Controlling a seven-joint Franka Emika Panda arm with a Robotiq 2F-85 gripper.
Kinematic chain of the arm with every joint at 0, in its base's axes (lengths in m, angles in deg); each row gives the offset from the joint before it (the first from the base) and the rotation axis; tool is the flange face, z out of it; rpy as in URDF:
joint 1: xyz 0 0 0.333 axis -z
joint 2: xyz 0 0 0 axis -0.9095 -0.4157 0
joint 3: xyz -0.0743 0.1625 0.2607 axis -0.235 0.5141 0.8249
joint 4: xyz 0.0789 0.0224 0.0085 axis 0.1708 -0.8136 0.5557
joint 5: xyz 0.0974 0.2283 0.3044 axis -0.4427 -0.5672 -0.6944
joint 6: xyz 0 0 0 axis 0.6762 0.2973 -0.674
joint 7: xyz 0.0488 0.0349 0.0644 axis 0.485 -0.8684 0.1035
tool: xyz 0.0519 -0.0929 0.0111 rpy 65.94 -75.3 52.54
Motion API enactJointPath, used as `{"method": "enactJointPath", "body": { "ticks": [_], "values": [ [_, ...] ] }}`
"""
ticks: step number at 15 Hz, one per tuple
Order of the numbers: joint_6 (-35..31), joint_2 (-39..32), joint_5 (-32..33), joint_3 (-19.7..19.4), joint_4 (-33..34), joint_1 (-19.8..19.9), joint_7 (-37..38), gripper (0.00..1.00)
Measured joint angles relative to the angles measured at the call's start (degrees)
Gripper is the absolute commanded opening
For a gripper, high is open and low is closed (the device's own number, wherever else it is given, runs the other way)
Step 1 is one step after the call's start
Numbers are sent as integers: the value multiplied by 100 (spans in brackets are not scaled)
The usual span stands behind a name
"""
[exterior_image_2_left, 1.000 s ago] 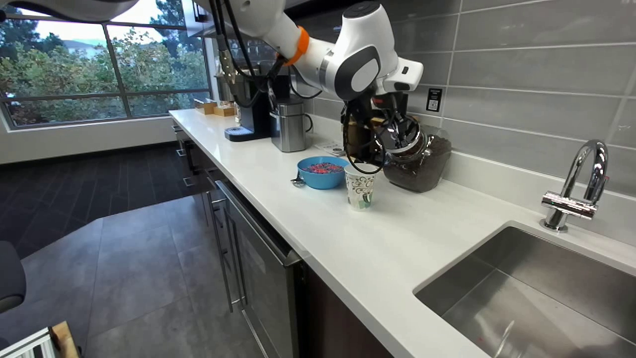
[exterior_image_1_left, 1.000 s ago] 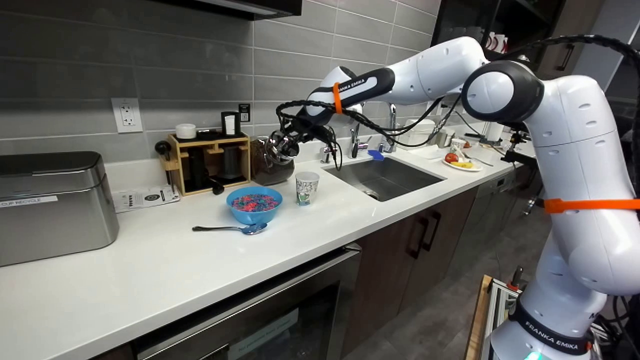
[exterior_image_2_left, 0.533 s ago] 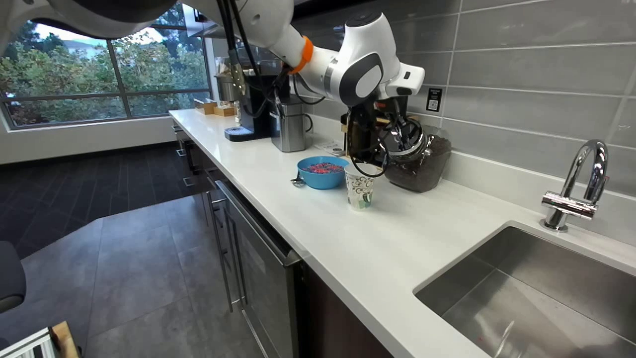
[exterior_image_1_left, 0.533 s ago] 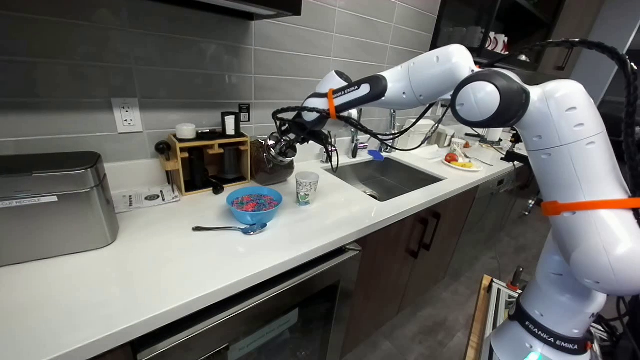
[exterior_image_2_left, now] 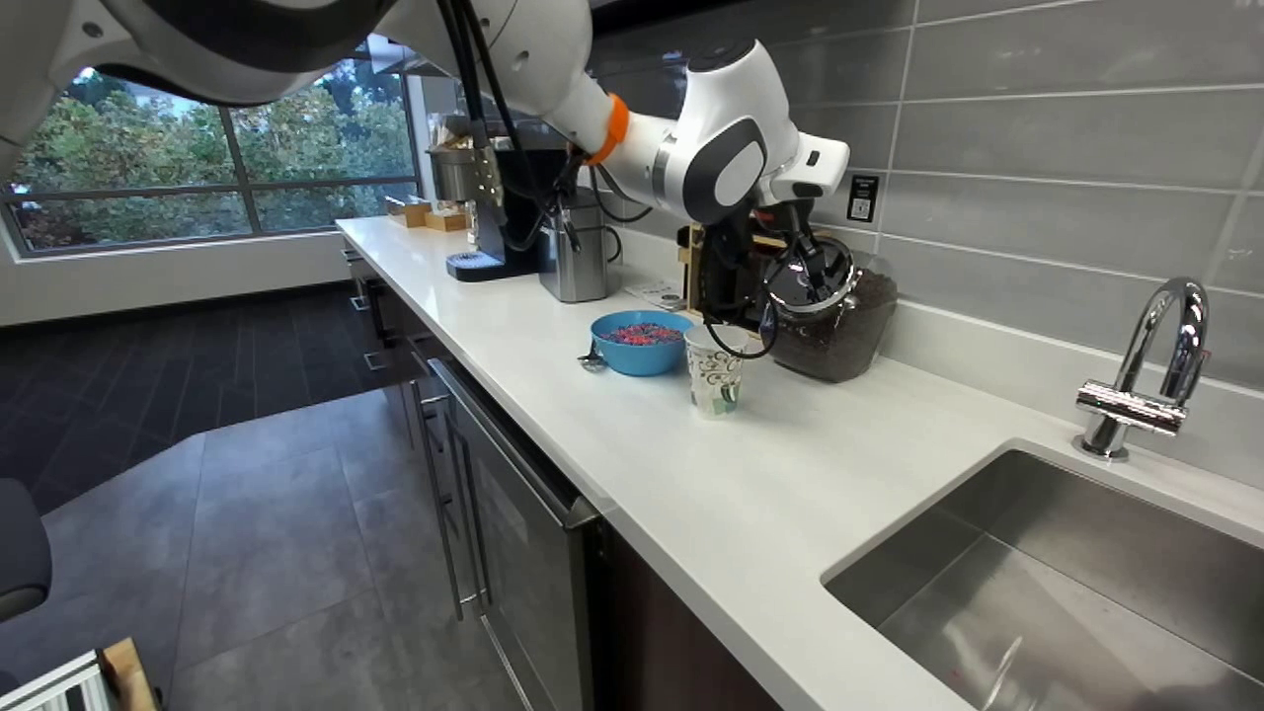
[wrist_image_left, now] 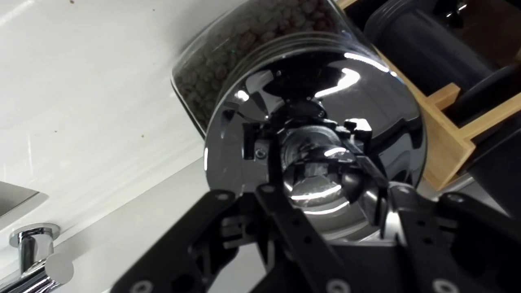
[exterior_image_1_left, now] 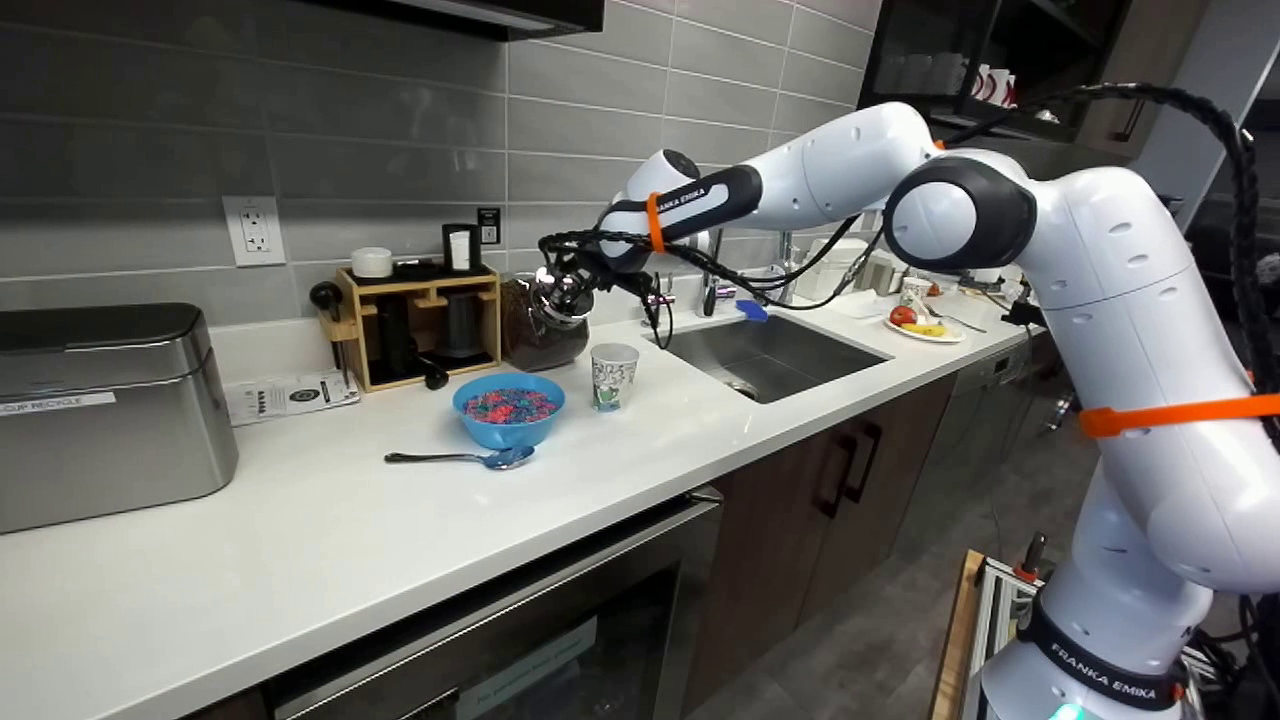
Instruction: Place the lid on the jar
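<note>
Wrist view: gripper clenched on knob of lid, lid capping jar, far side of counter. Nearly done, I judge; full seating unclear from here. Remaining: release.

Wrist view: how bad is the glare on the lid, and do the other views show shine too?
Wrist view: strong, with white streaks and reflections across the lid, muddling its middle, while the nearest parts of the jaws look slightly soft; in both exterior views, the lid shines too; in an exterior view, the sink carries pale, smeary reflections.
</note>
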Motion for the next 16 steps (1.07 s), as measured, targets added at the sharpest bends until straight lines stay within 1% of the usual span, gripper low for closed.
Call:
{"method": "enactJointPath", "body": {
  "ticks": [4,16],
  "values": [
    [0,-93,43,-110,80,-87,169,21],
    [0,-224,98,-222,156,-207,391,21]
  ]
}}
